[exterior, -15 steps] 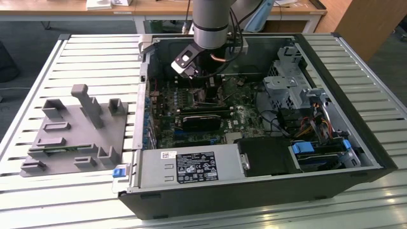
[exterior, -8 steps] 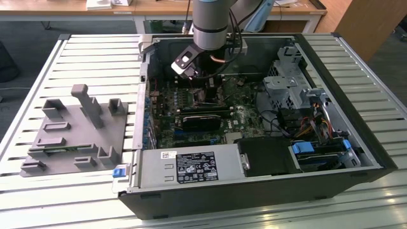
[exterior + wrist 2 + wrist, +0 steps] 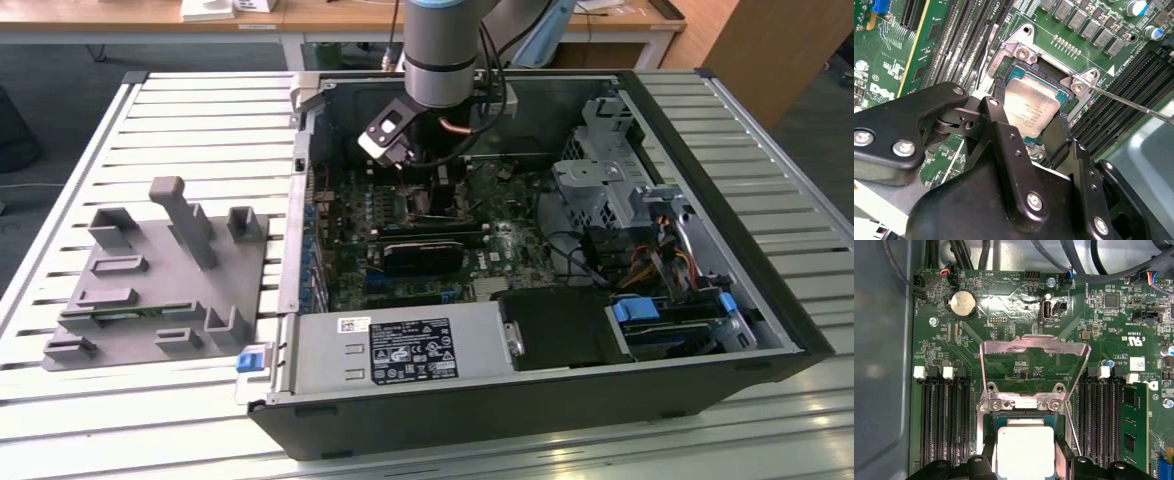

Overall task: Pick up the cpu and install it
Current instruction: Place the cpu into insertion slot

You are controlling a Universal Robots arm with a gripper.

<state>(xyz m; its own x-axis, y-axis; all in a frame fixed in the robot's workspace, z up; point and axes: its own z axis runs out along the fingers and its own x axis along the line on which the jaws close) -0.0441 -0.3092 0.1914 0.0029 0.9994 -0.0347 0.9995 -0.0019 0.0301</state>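
While the grey fixture plate [image 3: 160, 290] stands well off to the exterior view's left of the pincer [image 3: 1026, 117], outside the open computer case [image 3: 534, 415], the work itself is down on the motherboard [image 3: 350, 285]. The pick-up looks done. The pincer reaches into the case, and its two black fingers [image 3: 995, 112] press against opposite edges of the cpu [image 3: 1031, 102], pinching it between them. Directly beneath the pincer lies the socket [image 3: 1021, 51]. The silvery chip sits within its metal frame, either just above the seat or already resting in it; I cannot tell which. Just beyond the fingertips, in the first wrist view, the load plate [image 3: 1029, 346] is swung up and open, so nothing is clamped down. Memory slots [image 3: 946, 425] flank the pincer on both sides. Further to the exterior view's right of the pincer stands the metal drive cage [image 3: 601, 175]. By my reading the carrying is finished and the seating is in hand. The chip is not yet let go, and the plate is not yet closed over it.
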